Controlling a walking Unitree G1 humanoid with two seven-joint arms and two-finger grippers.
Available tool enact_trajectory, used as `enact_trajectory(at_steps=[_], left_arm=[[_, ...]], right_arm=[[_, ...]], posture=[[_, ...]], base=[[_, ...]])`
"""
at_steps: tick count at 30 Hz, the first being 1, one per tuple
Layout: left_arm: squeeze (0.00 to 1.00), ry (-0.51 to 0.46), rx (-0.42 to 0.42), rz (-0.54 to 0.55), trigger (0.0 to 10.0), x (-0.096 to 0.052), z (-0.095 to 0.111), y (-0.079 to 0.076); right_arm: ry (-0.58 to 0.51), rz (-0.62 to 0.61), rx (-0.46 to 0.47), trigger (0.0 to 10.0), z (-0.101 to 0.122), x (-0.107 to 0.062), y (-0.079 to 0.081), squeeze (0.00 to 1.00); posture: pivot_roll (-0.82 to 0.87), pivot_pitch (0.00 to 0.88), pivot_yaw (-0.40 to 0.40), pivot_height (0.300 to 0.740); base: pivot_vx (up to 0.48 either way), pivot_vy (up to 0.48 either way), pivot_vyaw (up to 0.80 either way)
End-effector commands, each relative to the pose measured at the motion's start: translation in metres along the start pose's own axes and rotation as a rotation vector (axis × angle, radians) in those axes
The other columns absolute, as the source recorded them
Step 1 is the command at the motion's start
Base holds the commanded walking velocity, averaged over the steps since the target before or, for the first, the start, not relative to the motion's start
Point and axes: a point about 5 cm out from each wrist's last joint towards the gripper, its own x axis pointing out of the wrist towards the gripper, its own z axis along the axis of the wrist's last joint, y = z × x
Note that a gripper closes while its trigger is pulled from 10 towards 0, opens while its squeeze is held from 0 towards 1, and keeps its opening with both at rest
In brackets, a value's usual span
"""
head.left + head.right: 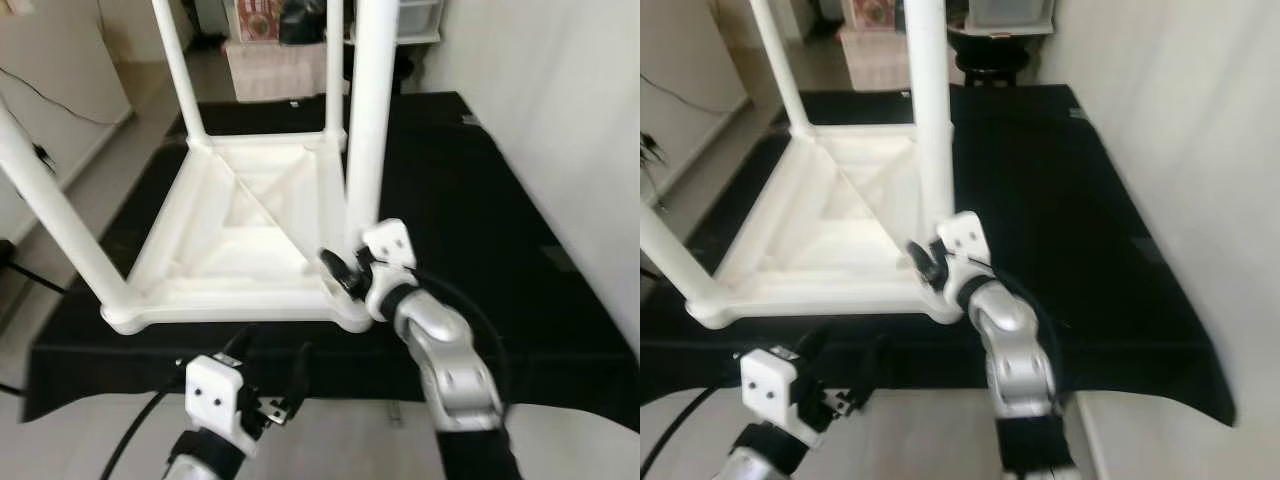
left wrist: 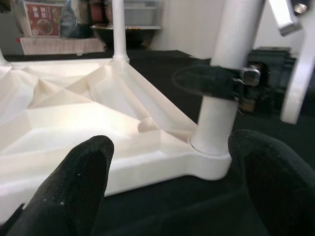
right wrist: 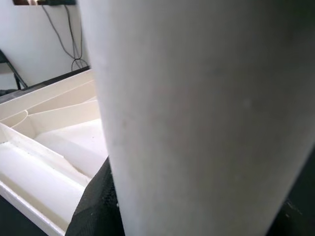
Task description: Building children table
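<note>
The right gripper point(image 1: 343, 270) was clamped around the near right leg point(image 1: 368, 130) of the table, low down, just above the socket where that leg met the tabletop point(image 1: 240, 235); in the left wrist view one black finger point(image 2: 204, 81) wrapped across the leg's front. That low grasp probably served to steady or seat the leg in its corner, where a push goes straight into the joint instead of bending the long tube.

The left gripper point(image 1: 268, 375) hung in front of the tabletop's near edge, its fingers point(image 2: 66, 184) spread apart and holding nothing, aimed at the same corner. It seemed held ready there, to brace the tabletop if the leg work made it slide.

The tabletop lay upside down on a black mat point(image 1: 470, 190), ribbed underside up, which is why the legs pointed upward. A near left leg point(image 1: 50, 200) and two far legs point(image 1: 180, 65) also stood at its corners, so assembly looked nearly complete, with the near right leg likely the last to be seated. The mat probably protected the tabletop's face from the worktable.
</note>
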Motion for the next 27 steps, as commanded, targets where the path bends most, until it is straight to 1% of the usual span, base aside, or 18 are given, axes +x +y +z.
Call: enact_trajectory(at_steps=[1,2,5,6,9,13,14,15,16,17,18,20,21,22,24,25,26,27], left_arm=[[0.0,0.013,0.001,-0.007,10.0,0.0,-0.002,0.002],[0.0,0.016,0.003,-0.009,10.0,0.0,-0.002,0.002],[0.0,0.016,0.008,-0.002,10.0,0.0,-0.002,0.002],[0.0,0.017,0.012,0.008,10.0,0.0,-0.002,0.003],[0.0,0.025,0.016,0.026,10.0,0.001,-0.003,0.005],[0.0,0.033,0.022,0.046,10.0,0.001,-0.003,0.008],[0.0,0.046,0.037,0.065,10.0,0.002,-0.004,0.012],[0.0,0.064,0.067,0.136,10.0,0.0,-0.005,0.021],[0.0,0.064,0.067,0.136,10.0,0.0,-0.005,0.021],[0.0,0.082,0.102,0.203,10.0,-0.002,-0.005,0.029],[0.0,0.082,0.102,0.203,10.0,-0.002,-0.005,0.029],[0.0,0.117,0.189,0.313,10.0,-0.01,-0.006,0.043],[0.0,0.117,0.189,0.313,10.0,-0.01,-0.006,0.043],[0.0,0.141,0.233,0.354,10.0,-0.016,-0.008,0.049],[0.0,0.141,0.233,0.354,10.0,-0.016,-0.008,0.049],[0.0,0.168,0.271,0.396,10.0,-0.023,-0.011,0.056],[0.0,0.205,0.3,0.441,10.0,-0.031,-0.015,0.062],[0.0,0.234,0.319,0.474,10.0,-0.038,-0.018,0.065]], right_arm=[[0.141,0.015,0.004,1.6,-0.03,0.001,0.002,0.0],[0.136,0.031,-0.003,10.0,-0.029,0.005,0.002,0.0],[0.112,0.047,0.007,10.0,-0.026,0.008,0.004,0.0],[0.081,0.097,0.04,10.0,-0.022,0.009,0.009,1.0],[0.002,0.15,0.064,10.0,-0.013,0.006,0.014,1.0],[-0.024,0.144,0.056,10.0,-0.01,0.003,0.013,1.0],[-0.045,0.119,0.046,10.0,-0.01,-0.002,0.008,1.0],[-0.052,0.046,0.026,10.0,-0.013,-0.014,-0.002,1.0],[-0.052,0.046,0.026,10.0,-0.013,-0.014,-0.002,1.0],[-0.055,-0.013,0.012,10.0,-0.016,-0.025,-0.01,1.0],[-0.055,-0.013,0.012,10.0,-0.016,-0.025,-0.01,1.0],[-0.058,-0.093,-0.008,10.0,-0.021,-0.044,-0.021,1.0],[-0.058,-0.093,-0.008,10.0,-0.021,-0.044,-0.021,1.0],[-0.063,-0.101,-0.039,10.0,-0.024,-0.052,-0.021,1.0],[-0.063,-0.101,-0.039,10.0,-0.024,-0.052,-0.021,1.0],[-0.055,-0.113,-0.051,10.0,-0.03,-0.059,-0.021,0.06],[-0.04,-0.135,-0.063,10.0,-0.036,-0.065,-0.02,0.0],[-0.023,-0.171,-0.078,10.0,-0.042,-0.069,-0.023,0.0]], posture=[[0.0,0.115,0.034,0.74],[0.0,0.115,0.034,0.74],[0.0,0.113,0.036,0.74],[0.0,0.108,0.035,0.74],[0.0,0.109,0.036,0.74],[-0.01,0.104,0.042,0.74],[-0.02,0.099,0.046,0.74],[-0.04,0.092,0.062,0.74],[-0.04,0.092,0.062,0.74],[-0.04,0.091,0.068,0.74],[-0.04,0.091,0.068,0.74],[-0.04,0.09,0.086,0.74],[-0.04,0.09,0.086,0.74],[-0.04,0.089,0.098,0.74],[-0.04,0.089,0.098,0.74],[-0.04,0.089,0.111,0.74],[-0.04,0.088,0.121,0.74],[-0.04,0.087,0.13,0.74]], base=[[0.0,0.0,0.0],[0.0,0.0,0.0],[0.0,0.0,0.0],[0.0,0.0,0.0],[0.0,0.0,0.0],[0.0,0.0,0.0],[0.0,0.0,0.0],[0.0,0.0,0.0],[0.0,0.0,0.0],[0.0,0.0,0.0],[0.0,0.0,0.0],[0.0,0.0,0.0],[0.0,0.0,0.0],[0.0,0.0,0.0],[0.0,0.0,0.0],[0.0,0.0,0.0],[0.0,0.0,0.0],[0.0,0.0,0.0]])
